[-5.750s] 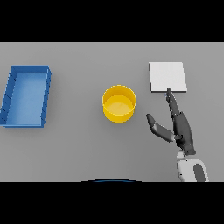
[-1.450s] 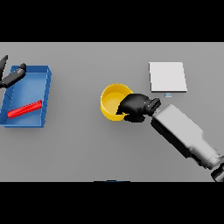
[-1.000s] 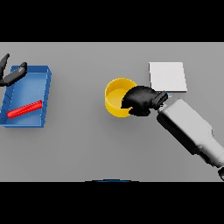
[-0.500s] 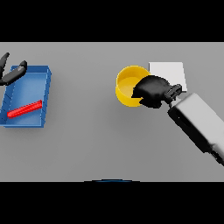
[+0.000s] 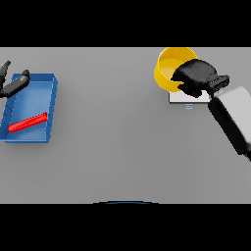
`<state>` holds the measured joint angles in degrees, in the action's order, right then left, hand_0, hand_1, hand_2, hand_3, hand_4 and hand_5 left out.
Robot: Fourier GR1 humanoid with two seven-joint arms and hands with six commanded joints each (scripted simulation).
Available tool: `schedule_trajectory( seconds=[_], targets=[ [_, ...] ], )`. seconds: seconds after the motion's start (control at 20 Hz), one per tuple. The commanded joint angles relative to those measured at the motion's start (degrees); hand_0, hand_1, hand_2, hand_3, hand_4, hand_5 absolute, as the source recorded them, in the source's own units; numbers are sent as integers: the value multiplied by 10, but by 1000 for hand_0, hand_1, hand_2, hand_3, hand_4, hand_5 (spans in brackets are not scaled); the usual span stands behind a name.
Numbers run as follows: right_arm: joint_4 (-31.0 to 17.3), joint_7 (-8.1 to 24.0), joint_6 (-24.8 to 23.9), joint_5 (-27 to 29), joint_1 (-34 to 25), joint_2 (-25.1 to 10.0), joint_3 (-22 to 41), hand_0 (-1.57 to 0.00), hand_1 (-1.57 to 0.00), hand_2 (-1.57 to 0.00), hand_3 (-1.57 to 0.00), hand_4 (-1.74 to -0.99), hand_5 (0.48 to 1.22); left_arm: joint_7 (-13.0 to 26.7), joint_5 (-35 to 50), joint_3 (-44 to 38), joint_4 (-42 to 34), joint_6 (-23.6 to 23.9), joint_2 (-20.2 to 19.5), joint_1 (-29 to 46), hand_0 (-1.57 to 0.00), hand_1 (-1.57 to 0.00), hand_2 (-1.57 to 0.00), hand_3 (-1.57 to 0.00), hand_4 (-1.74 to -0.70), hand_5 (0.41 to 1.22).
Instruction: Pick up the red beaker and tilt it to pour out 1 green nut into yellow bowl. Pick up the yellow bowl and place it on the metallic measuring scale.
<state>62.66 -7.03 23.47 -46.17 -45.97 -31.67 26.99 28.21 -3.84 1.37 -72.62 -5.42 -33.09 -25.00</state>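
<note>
My right hand (image 5: 196, 77) is shut on the rim of the yellow bowl (image 5: 169, 68), holding it lifted and tilted over the left part of the metallic scale (image 5: 188, 98) at the far right. Most of the scale is hidden by the hand and bowl. No nut shows inside the bowl. The red beaker (image 5: 27, 122) lies on its side in the blue tray (image 5: 51, 112) at the left. My left hand (image 5: 12, 86) hovers at the tray's far left corner with relaxed fingers, holding nothing.
The blue tray stands at the left edge of the grey table (image 5: 117, 147). My right forearm (image 5: 234, 120) slants from the right edge toward the scale.
My right hand has carried the yellow bowl up and to the right, from the table's middle to over the scale. The left hand and beaker have stayed put.
</note>
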Motion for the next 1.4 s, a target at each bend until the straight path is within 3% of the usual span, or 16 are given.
schedule_trajectory(
  seconds=[0.0,0.2,0.4,0.95,1.05,1.1,1.15,1.35],
  targets=[
    [-21,-7,-10,-2,0,0,-2,-1567,-1571,-1556,-1155,-1741,1221,10,2,-1,-6,-1,-3,-2,1,1,1,1,-852,758],
    [-102,-8,-38,-3,-22,6,-16,-1570,-1571,-1533,-1159,-1741,1221,35,7,-3,-20,-2,-6,6,1,1,1,1,-858,768],
    [-176,-36,-74,-9,-30,12,-19,-1570,-1571,-1450,-1240,-1741,1221,38,-1,5,-5,0,2,-7,1,1,1,1,-864,789],
    [-253,-45,-87,-6,-42,36,-23,-1571,-1571,-1374,-1448,-1741,1221,35,-3,3,2,-9,-7,-7,1,1,1,1,-844,783],
    [-256,-42,-89,-4,-37,38,-25,-1565,-1496,-1437,-1249,-1741,1221,30,-3,3,-4,-6,-7,0,1,1,1,1,-838,779],
    [-261,-40,-85,-5,-40,40,-24,-1558,-1428,-1343,-1110,-1682,1221,29,-3,5,-5,-8,-6,2,1,1,1,1,-836,775],
    [-261,-41,-83,-2,-40,36,-27,-1471,-1285,-1178,-959,-1632,1145,34,-1,5,-9,-7,-5,0,1,1,1,1,-837,773],
    [-257,-30,-54,20,-42,36,-43,-757,-673,-579,-476,-1513,923,37,3,1,-9,-8,-5,-5,1,1,1,1,-839,764]
  ],
)
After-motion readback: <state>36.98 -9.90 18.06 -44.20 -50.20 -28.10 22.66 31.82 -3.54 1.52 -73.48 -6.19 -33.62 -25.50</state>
